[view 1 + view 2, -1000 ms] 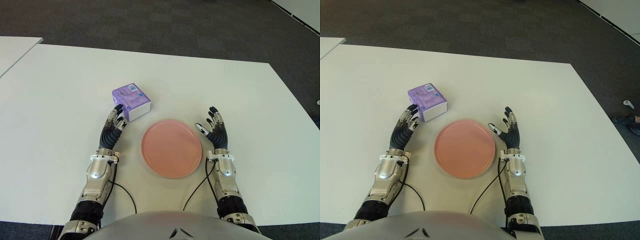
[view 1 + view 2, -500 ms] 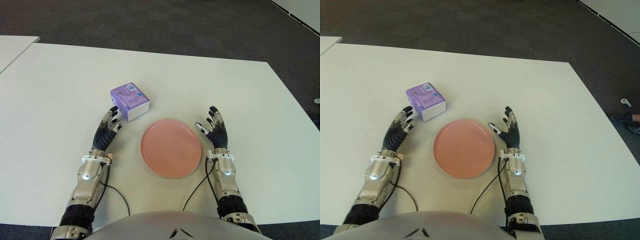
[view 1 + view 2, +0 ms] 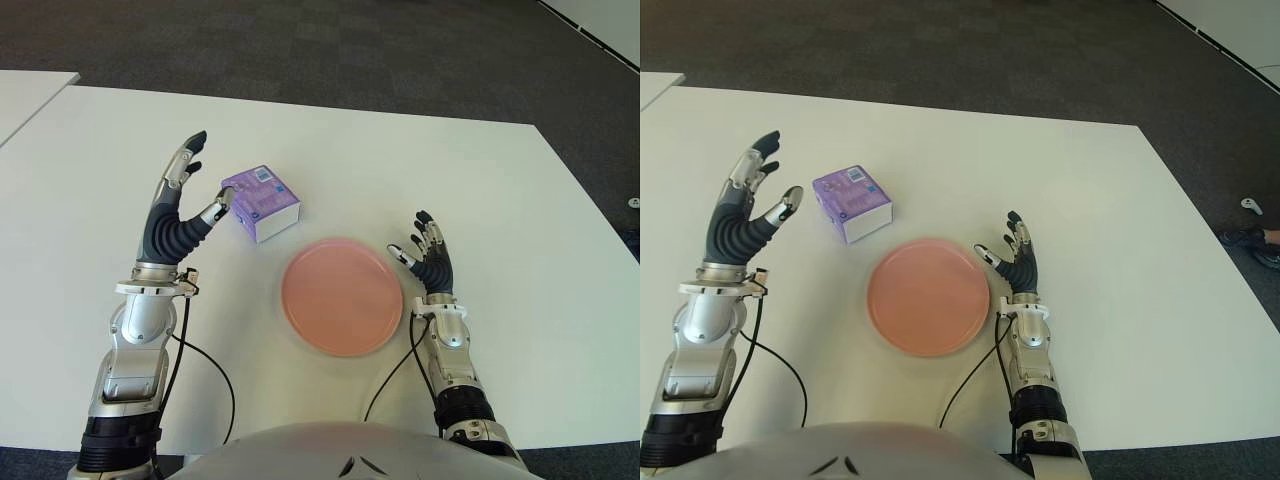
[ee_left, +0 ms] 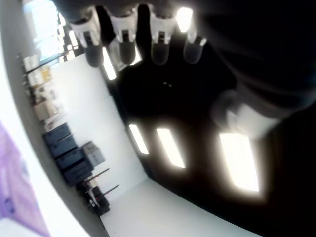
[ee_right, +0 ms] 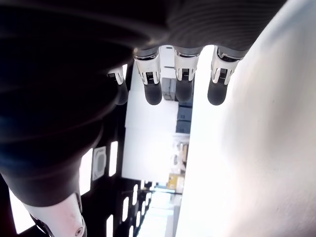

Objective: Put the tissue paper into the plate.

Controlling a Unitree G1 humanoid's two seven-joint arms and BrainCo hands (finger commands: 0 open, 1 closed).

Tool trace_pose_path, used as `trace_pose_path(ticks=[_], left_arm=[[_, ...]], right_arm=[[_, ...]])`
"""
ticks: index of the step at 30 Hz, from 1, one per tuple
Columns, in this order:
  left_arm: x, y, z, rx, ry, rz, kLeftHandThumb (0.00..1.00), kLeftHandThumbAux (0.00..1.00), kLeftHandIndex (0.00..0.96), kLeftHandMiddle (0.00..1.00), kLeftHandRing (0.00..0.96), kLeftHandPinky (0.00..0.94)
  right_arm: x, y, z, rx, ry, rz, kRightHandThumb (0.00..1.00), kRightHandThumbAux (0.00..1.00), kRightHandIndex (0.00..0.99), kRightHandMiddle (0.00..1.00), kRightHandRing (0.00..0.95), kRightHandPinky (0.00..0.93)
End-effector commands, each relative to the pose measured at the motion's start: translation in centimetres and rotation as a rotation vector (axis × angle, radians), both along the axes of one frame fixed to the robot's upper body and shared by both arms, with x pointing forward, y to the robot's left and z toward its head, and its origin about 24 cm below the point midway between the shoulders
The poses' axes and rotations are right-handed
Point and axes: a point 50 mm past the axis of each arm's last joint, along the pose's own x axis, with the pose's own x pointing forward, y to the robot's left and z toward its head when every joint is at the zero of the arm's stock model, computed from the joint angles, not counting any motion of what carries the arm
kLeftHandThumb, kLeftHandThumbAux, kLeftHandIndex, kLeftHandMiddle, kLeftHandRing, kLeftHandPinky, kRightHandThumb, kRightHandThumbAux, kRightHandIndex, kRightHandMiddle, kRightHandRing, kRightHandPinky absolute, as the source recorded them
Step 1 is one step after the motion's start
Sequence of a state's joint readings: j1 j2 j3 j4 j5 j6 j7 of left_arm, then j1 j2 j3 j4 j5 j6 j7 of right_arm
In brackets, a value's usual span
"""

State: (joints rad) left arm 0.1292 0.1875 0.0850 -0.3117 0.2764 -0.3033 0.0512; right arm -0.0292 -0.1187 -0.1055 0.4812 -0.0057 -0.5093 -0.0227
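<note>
On the white table (image 3: 480,170), the small purple tissue paper pack (image 3: 261,202) sits just behind the round pink plate (image 3: 342,296). Raised beside the pack's left, the left hand (image 3: 180,215) is spread and empty. The right hand (image 3: 428,262), fingers splayed and empty, shows right of the plate.

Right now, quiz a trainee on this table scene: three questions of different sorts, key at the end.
1. True or false: the tissue pack already lies in the pink plate.
2. Which hand is raised beside the tissue pack with fingers spread? A) left hand B) right hand C) neither
3. Fill in: seen from the head camera, the right hand shows on the plate's ____ side.

Key
1. False: the pack sits on the white table, beyond the plate toward the robot's left.
2. A: the left hand is open and holds nothing.
3. Right: it is open and holds nothing.
</note>
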Motion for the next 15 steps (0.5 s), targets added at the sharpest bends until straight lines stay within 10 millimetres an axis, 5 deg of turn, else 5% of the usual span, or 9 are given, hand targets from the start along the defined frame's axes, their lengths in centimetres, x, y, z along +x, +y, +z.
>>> trace_pose_path(ticks=[1, 15], left_arm=[[0.3, 1.4, -0.5, 0.134, 0.019, 0.087, 0.093, 0.552, 0.0, 0.0, 0.0, 0.0], [3.2, 2.1, 0.4, 0.389, -0.052, 0.147, 0.131, 0.585, 0.0, 0.0, 0.0, 0.0]], right_arm=[[-1.8, 0.1, -3.3, 0.025, 0.175, -0.017, 0.001, 0.778, 0.0, 0.0, 0.0, 0.011], [-1.6, 0.4, -3.5, 0.028, 0.186, -0.012, 0.0, 0.781, 0.0, 0.0, 0.0, 0.016]])
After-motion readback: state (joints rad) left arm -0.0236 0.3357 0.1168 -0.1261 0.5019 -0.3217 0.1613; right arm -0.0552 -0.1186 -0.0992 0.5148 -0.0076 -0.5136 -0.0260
